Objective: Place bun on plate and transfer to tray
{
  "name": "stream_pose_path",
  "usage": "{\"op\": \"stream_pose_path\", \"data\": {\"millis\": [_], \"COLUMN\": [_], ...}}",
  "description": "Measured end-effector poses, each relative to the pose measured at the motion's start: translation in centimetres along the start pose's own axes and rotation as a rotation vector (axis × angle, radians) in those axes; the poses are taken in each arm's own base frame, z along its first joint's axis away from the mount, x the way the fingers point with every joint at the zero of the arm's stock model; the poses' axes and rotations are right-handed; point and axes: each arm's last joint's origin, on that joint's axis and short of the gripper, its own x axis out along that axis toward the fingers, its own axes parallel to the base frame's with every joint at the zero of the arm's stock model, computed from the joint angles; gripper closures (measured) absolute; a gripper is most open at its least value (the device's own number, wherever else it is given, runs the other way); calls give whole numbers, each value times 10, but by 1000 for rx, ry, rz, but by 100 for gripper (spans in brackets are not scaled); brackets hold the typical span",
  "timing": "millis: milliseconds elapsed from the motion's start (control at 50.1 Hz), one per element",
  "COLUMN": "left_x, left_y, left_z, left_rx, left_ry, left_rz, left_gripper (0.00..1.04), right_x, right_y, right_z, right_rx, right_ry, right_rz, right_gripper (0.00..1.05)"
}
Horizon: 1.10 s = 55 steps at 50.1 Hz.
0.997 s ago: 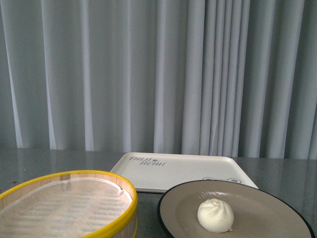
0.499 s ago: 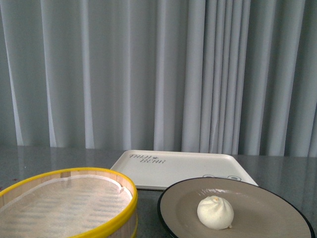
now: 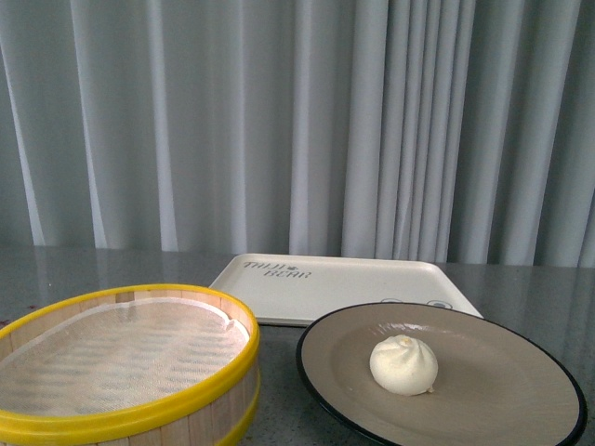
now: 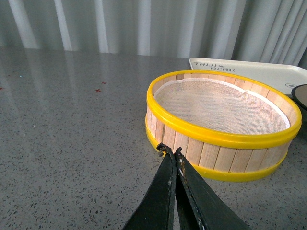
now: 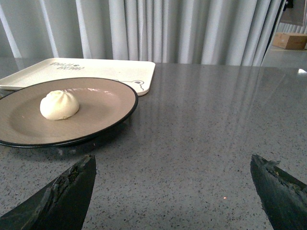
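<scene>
The bun (image 3: 403, 364) sits on the plate (image 3: 502, 386) at the lower right of the front view, slightly left of the plate's middle. Just behind the plate, at centre frame, lies the tray (image 3: 344, 283), lettering at its far left corner. A yellow-rimmed steamer basket (image 3: 121, 423) lined with white mesh fills the lower left. All rest on the grey speckled worktop (image 3: 548, 288). The left hand (image 4: 171, 151) is closed on nothing, its tips near the basket's wooden wall. The right hand (image 5: 175, 191) is spread wide above bare worktop, apart from the plate.
</scene>
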Motion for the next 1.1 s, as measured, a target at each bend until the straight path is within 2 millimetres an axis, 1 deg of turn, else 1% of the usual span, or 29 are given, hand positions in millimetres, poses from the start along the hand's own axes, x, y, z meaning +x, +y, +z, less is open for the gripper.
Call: {"op": "stream_pose_path", "data": {"millis": [80, 140, 359, 399, 538, 578, 598, 678, 738, 758, 858, 897, 937, 1097], "left_x": [-8, -11, -11, -11, -11, -11, -11, -11, -11, -11, -11, -11, -11, -11], "left_y": [0, 0, 0, 0, 0, 0, 0, 0, 0, 0, 0, 0, 0, 0], "left_z": [-4, -2, -3, -3, -3, -3, -3, -3, -3, -3, -3, -3, -3, -3], "left_rx": [0, 0, 0, 0, 0, 0, 0, 0, 0, 0, 0, 3, 2, 3], "left_ry": [34, 4, 6, 6, 6, 6, 6, 6, 6, 6, 6, 6, 6, 6], "left_rz": [0, 0, 0, 0, 0, 0, 0, 0, 0, 0, 0, 0, 0, 0], "left_gripper": [101, 101, 100, 96, 73, 62, 58, 39, 28, 23, 7, 5, 7, 7], "right_x": [0, 0, 0, 0, 0, 0, 0, 0, 0, 0, 0, 0, 0, 0], "right_y": [0, 0, 0, 0, 0, 0, 0, 0, 0, 0, 0, 0, 0, 0], "right_z": [0, 0, 0, 0, 0, 0, 0, 0, 0, 0, 0, 0, 0, 0], "right_rx": [0, 0, 0, 0, 0, 0, 0, 0, 0, 0, 0, 0, 0, 0], "right_ry": [0, 0, 0, 0, 0, 0, 0, 0, 0, 0, 0, 0, 0, 0], "right_rz": [0, 0, 0, 0, 0, 0, 0, 0, 0, 0, 0, 0, 0, 0], "right_gripper": [9, 9, 9, 9, 9, 9, 9, 9, 9, 9, 9, 9, 9, 9]}}
